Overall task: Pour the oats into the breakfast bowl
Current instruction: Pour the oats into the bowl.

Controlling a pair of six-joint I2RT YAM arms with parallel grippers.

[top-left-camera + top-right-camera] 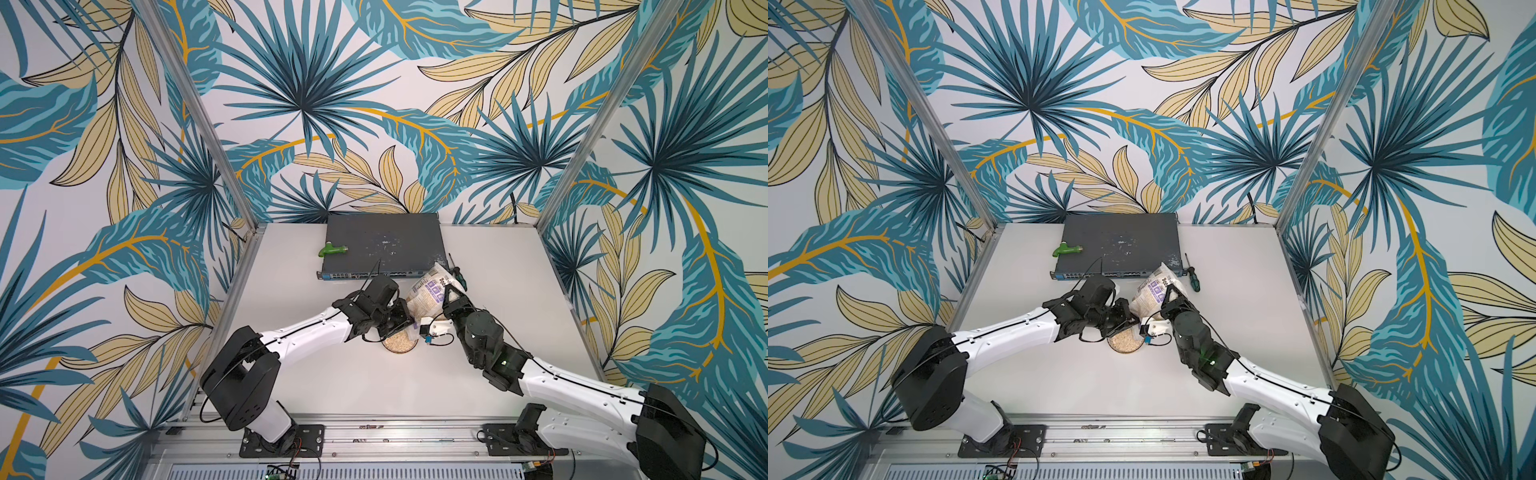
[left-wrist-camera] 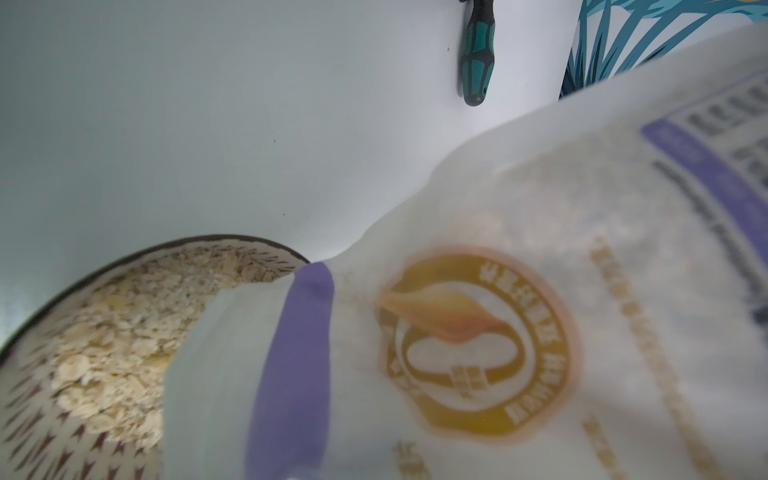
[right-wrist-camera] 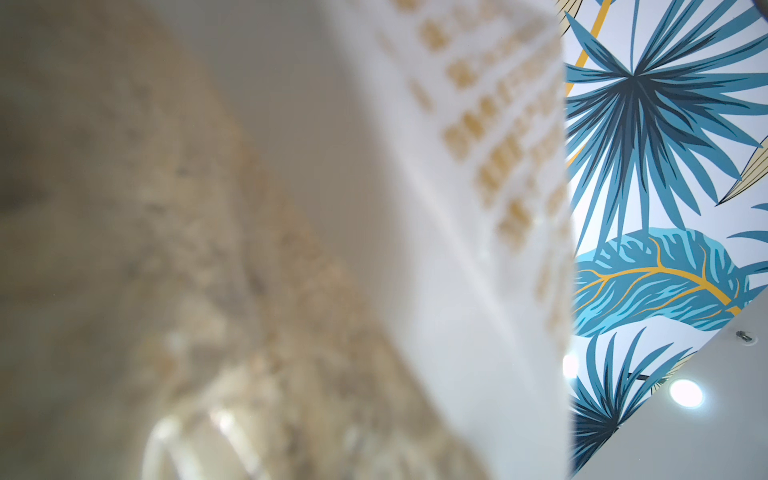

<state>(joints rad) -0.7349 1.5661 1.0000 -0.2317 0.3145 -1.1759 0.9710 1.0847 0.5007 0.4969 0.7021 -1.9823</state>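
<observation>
Left fingers (image 1: 405,319) and right fingers (image 1: 450,296) seem to pinch the oats bag (image 1: 428,291), tipping flakes into the breakfast bowl (image 2: 249,245).

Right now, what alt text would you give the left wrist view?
A tilted oats bag with a purple-banded label fills most of the frame, its lower end over a dark-rimmed patterned bowl holding oat flakes. Beyond, a green-and-black screwdriver lies on the pale table.

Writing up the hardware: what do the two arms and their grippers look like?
The left arm and right arm have white shells with bulky black joints; thin black cables run along them. The left gripper and right gripper are black. A green light glows on the right arm.
</observation>
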